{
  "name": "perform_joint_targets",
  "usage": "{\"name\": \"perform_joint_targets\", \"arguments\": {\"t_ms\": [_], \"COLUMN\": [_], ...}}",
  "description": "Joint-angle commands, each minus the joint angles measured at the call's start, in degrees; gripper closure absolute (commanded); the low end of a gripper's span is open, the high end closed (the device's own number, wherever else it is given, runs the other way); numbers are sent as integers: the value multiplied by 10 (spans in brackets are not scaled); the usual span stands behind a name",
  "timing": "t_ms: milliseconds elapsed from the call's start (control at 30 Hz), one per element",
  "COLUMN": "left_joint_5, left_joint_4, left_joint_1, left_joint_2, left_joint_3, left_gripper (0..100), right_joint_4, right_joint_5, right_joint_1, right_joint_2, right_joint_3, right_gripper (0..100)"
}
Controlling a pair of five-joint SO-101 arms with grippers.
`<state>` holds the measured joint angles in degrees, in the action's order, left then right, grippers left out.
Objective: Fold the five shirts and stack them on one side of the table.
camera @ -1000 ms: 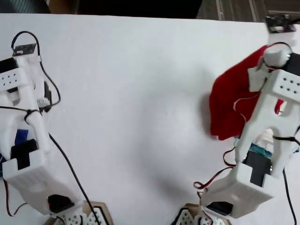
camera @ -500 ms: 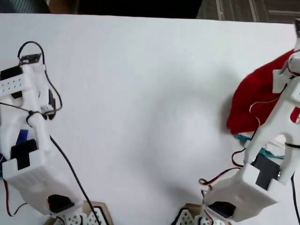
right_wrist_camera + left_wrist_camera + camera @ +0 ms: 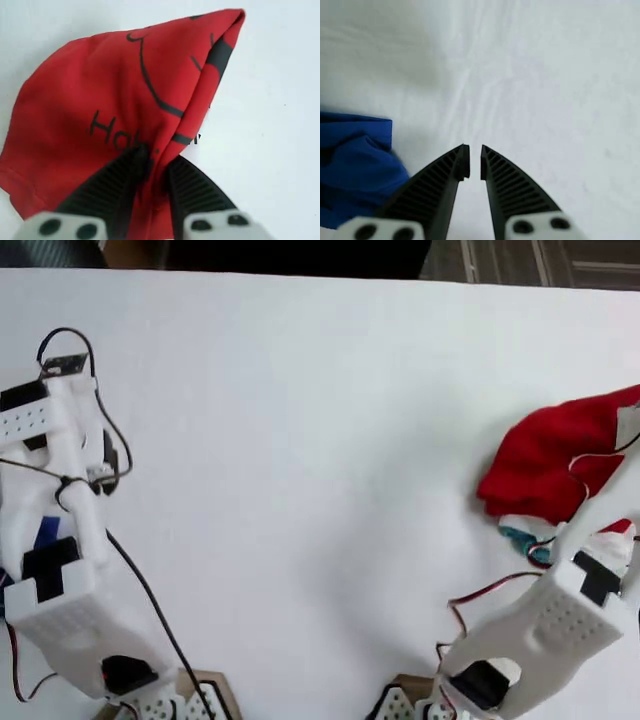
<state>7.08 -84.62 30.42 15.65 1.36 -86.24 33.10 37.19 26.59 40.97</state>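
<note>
A red shirt (image 3: 550, 465) with black print lies bunched at the table's right edge, on top of a stack of folded cloth showing teal and white (image 3: 525, 535). My right gripper (image 3: 152, 167) is shut on a pinch of the red shirt (image 3: 115, 110); the right arm (image 3: 545, 625) leans in from the bottom right. My left gripper (image 3: 470, 162) hangs slightly open over bare white table, holding nothing, with a blue shirt (image 3: 355, 165) just beside it. The left arm (image 3: 55, 500) stands at the left edge, a strip of the blue shirt (image 3: 42, 532) peeking out under it.
The white table (image 3: 300, 440) stretches between the two arms. Black and red cables (image 3: 140, 590) trail from the arm bases along the near edge. A dark floor lies beyond the far edge.
My right gripper has dragged the red shirt rightward toward the table's right edge and lowered it onto the stack. The left arm shifted only slightly.
</note>
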Motion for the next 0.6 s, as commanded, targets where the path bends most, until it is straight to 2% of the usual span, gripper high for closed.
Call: {"name": "perform_joint_targets", "arguments": {"t_ms": [0, 300, 500, 567], "left_joint_5": [-1, -1, -1, -1], "left_joint_4": [5, 5, 3, 4], "left_joint_1": [-5, -5, -5, -5], "left_joint_2": [-36, -36, -38, -38], "left_joint_3": [5, 5, 4, 4], "left_gripper": [925, 925, 925, 925], "right_joint_4": [8, 19, 14, 11], "right_joint_5": [5, 6, 5, 2], "right_joint_1": [20, 49, 57, 58], "right_joint_2": [24, 107, 95, 80], "right_joint_3": [31, 40, 58, 70], "right_gripper": [978, 968, 828, 823]}}
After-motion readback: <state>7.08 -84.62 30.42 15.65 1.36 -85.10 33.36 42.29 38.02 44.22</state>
